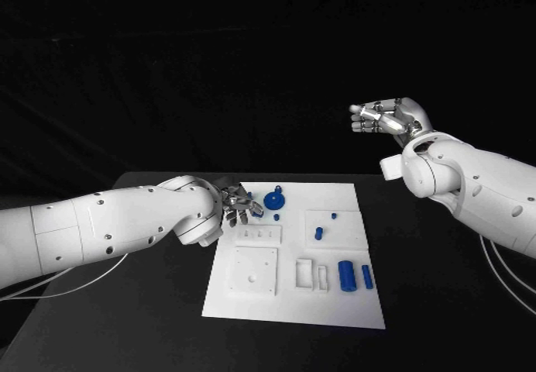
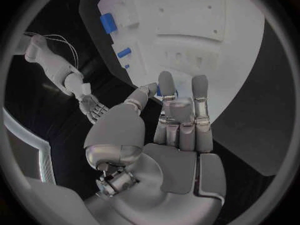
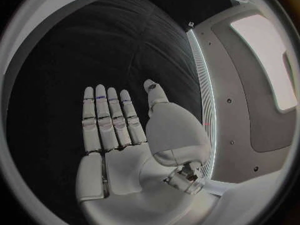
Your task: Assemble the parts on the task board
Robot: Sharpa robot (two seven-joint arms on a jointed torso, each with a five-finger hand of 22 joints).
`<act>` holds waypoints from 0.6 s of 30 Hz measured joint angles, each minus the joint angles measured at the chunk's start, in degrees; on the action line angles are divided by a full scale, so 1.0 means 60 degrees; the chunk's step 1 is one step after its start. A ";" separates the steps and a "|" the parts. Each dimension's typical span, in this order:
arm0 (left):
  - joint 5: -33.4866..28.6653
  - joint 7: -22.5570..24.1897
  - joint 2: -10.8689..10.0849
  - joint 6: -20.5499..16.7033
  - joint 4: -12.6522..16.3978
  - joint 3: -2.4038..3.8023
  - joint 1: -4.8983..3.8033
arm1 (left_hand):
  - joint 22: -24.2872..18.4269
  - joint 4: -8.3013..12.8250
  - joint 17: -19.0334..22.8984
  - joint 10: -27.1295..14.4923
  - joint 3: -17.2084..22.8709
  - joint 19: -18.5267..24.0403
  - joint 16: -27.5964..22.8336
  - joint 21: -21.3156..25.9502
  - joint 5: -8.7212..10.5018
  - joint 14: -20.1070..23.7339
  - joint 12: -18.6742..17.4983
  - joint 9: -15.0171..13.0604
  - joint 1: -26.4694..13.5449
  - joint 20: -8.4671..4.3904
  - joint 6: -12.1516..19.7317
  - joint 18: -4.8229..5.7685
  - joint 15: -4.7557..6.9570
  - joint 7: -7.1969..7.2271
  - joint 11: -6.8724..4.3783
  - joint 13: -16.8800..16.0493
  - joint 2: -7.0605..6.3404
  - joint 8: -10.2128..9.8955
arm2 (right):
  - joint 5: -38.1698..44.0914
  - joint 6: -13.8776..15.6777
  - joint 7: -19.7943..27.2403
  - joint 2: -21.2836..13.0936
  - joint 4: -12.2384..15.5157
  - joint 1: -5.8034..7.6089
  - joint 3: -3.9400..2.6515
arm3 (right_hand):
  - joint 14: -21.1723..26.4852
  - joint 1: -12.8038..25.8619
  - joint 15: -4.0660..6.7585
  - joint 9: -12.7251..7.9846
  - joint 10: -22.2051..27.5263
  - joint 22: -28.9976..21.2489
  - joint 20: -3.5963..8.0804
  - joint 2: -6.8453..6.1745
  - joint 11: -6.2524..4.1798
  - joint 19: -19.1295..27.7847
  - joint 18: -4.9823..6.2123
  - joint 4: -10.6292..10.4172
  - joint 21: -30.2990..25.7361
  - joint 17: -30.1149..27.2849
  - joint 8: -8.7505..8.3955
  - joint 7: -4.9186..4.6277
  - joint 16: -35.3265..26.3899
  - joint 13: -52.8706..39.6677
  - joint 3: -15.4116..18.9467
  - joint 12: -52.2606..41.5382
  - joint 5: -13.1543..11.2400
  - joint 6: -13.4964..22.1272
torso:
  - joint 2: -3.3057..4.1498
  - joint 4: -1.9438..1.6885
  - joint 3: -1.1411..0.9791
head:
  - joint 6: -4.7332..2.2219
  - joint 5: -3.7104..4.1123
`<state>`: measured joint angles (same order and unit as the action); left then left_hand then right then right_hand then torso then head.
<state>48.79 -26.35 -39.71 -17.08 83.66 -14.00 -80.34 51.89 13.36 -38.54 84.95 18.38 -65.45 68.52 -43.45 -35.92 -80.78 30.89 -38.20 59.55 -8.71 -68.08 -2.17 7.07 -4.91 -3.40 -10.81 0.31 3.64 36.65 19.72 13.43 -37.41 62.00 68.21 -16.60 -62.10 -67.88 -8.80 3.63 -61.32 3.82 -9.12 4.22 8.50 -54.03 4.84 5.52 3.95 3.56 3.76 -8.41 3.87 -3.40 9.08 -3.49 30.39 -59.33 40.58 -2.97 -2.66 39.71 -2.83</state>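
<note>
1. The left hand (image 1: 237, 203) sits at the task board's (image 1: 335, 310) upper left corner, at about 10 o'clock from the board's middle. Its fingers (image 2: 199, 92) are curled and reach over the board's edge. The thumb and a neighbouring fingertip meet at a blue patch in the left wrist view; I cannot tell whether they pinch a part or only touch it.
2. The round blue part (image 1: 275, 202) with a small knob lies on the board just beside that hand, at 3 o'clock from its fingertips, near or touching them.
3. The task board is a white plate in the middle of the black table (image 1: 134, 325), long side running away from the robot.
4. Two small blue parts lie toward the board's right half: the small upright peg (image 1: 333, 215) at about 1 o'clock from the centre, and the short blue pin (image 1: 318, 232) just below it.
5. At about 5 o'clock on the board, the blue cylinder (image 1: 346, 275) and the slimmer blue bar (image 1: 368, 277) lie side by side, well apart from both hands.
6. The right hand (image 1: 389, 118) is raised well clear of the table, at 1 o'clock from the board. It holds nothing; in the right wrist view its fingers (image 3: 107, 120) are straight and flat, thumb apart.
</note>
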 measured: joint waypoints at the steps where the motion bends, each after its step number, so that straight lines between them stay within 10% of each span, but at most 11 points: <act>1: 0.0029 -0.0021 0.0017 0.0000 -0.0008 0.0000 0.0022 | 0.0035 -0.0017 0.0000 0.0000 0.0020 -0.0017 0.0000 0.0014 0.0007 -0.0010 0.0000 0.0000 0.0016 -0.0017 0.0000 0.0003 0.0008 0.0000 0.0000 -0.0002 -0.0015 -0.0006 | 0.0078 0.0000 0.0008 0.0008 0.0011 0.0001 0.0003 | 0.0000 0.0000 0.0000 0.0000 0.0000 0.0000 0.0000 0.0000 0.0000 0.0000 0.0001 0.0000 0.0000 0.0000 0.0000 0.0000 0.0000 0.0000 -0.0001 0.0000 0.0000 0.0000 | 0.0003 0.0001 0.0000 | 0.0002 0.0000; 11: 0.0184 -0.0149 0.0277 0.0097 -0.0260 0.0003 0.0151 | 0.0552 -0.0005 -0.0053 0.0000 0.0032 -0.0218 0.0151 0.0422 0.0046 -0.0071 0.0110 0.0000 0.0042 -0.0013 -0.0001 0.0009 0.0033 0.0000 0.0000 -0.0065 -0.0023 -0.0027 | 0.0595 -0.0002 0.0007 0.0117 0.0065 0.0002 0.0018 | 0.0069 -0.0025 0.0000 -0.0007 0.0090 0.0001 0.0002 -0.0100 0.0047 0.0067 -0.0001 -0.0058 0.0001 0.0001 0.0000 -0.0023 0.0000 0.0005 -0.0927 0.0000 0.0594 0.0069 | 0.0008 -0.0009 0.0000 | 0.0065 0.0038; 18: 0.0180 -0.0170 0.0376 0.0271 -0.0354 0.0004 0.0255 | 0.0890 0.0001 -0.0105 0.0000 0.0038 -0.0307 0.0240 0.0713 0.0192 -0.0099 0.0168 0.0000 0.0069 0.0000 -0.0001 0.0011 0.0037 0.0000 0.0000 -0.0141 -0.0009 -0.0013 | 0.0852 -0.0008 -0.0037 0.0252 0.0084 0.0001 0.0044 | 0.0105 0.0165 -0.0035 -0.0006 0.0136 0.0001 -0.0029 -0.0290 0.0068 0.0142 0.0000 -0.0222 0.0002 0.0001 0.0000 -0.0055 0.0000 0.0007 -0.1650 0.0000 0.0104 0.0165 | 0.0014 -0.0001 0.0005 | 0.0130 0.0087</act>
<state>49.87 -27.37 -37.45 -15.45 81.54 -13.98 -78.81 57.24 13.37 -39.17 84.95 18.61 -67.30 69.96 -39.18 -34.77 -81.38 31.90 -38.20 59.96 -8.71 -68.09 -2.10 7.29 -4.90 -3.40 -11.65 0.25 3.57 41.76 19.67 13.21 -35.90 62.50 68.21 -16.34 -61.47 -66.89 -9.01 3.59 -60.51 3.83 -9.30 2.47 8.91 -53.18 4.84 4.18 3.96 3.57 3.77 -8.74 3.87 -3.35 -0.83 -3.50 31.02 -58.33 40.67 -2.97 -2.63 40.49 -2.31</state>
